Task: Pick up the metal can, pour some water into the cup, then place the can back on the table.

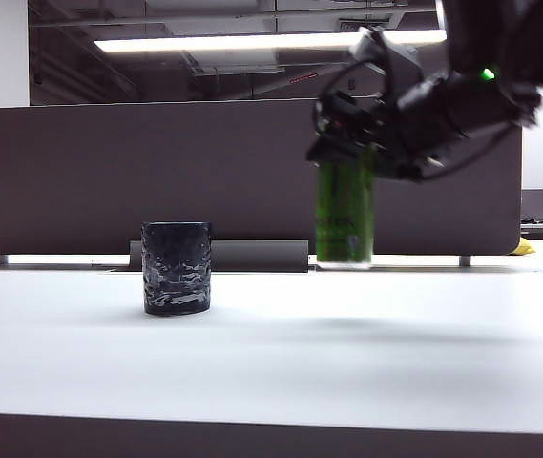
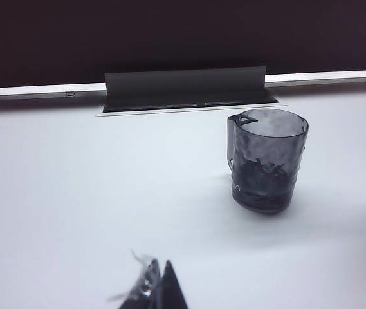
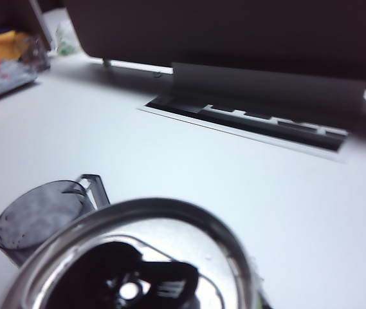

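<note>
While the right pincer (image 1: pixel 347 153) clamps the upright metal can (image 1: pixel 344 215) right of the cup (image 1: pixel 177 268) over the counter (image 1: pixel 271 353), and the idle left pincer (image 2: pixel 154 290) sits closed, lower it level until its base rests on the counter.

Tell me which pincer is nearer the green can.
Right. The right pincer sits at the top of the green can; the left pincer is low over the table, short of the cup.

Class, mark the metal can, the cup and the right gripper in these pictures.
metal can (image 1: pixel 344 219): exterior view, green side wall.
cup (image 1: pixel 177 267): exterior view, bumpy front wall.
right gripper (image 1: pixel 347 153): exterior view, fingers at the can's top.
</note>
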